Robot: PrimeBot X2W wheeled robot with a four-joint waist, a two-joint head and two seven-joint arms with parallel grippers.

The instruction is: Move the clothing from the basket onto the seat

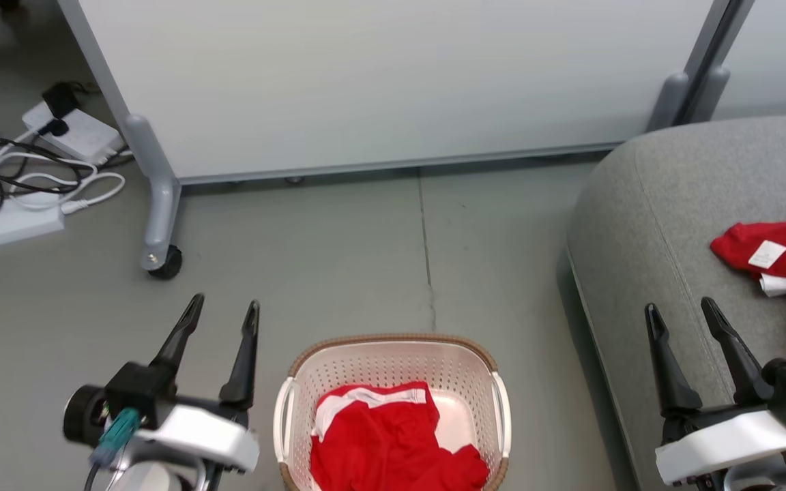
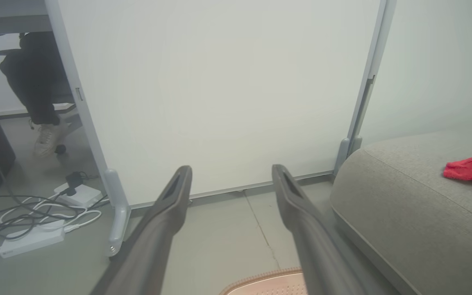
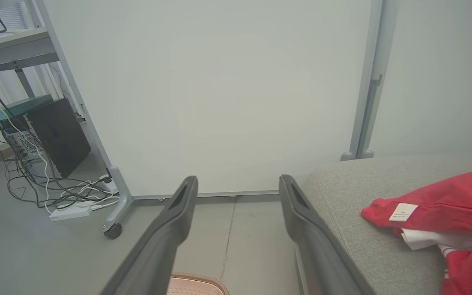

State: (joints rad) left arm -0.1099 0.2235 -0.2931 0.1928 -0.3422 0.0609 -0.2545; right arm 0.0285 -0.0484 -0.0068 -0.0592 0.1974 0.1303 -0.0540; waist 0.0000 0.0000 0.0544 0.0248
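A cream perforated basket with a brown rim stands on the floor at the bottom middle of the head view. Red clothing with a white stripe lies crumpled inside it. Another red piece of clothing with a white label lies on the grey seat at the right; it shows in the left wrist view and the right wrist view too. My left gripper hangs open and empty left of the basket. My right gripper is open and empty above the seat's left edge.
A white rolling partition with a castor foot stands behind the basket. Power strips and tangled cables lie on the floor at the far left. A seated person's leg and shoe show beyond the partition. Bare floor lies between basket and partition.
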